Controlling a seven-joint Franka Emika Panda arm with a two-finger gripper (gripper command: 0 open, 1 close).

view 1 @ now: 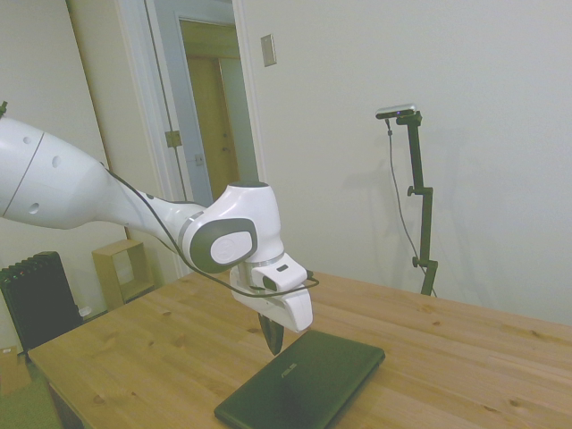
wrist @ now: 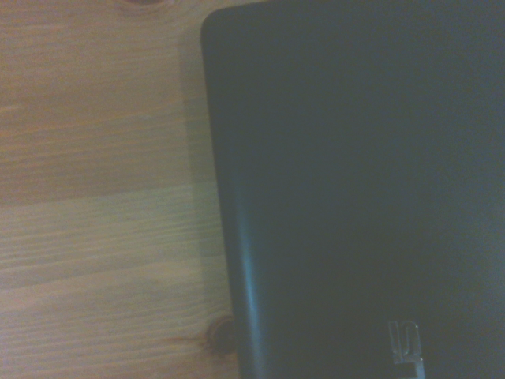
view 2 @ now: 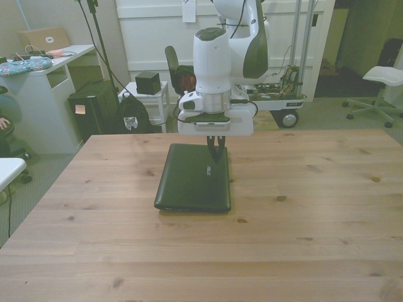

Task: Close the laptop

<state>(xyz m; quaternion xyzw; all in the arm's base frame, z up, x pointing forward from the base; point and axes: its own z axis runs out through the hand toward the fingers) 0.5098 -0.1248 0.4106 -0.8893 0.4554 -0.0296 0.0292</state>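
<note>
We are seeing the laptop point(view 2: 192, 178) lying lid-up flat mid-table, gripper point(view 2: 217, 151) pinched together holding nothing, tips touching the lid's far edge near the logo; closing looks done, lifting away next.
</note>
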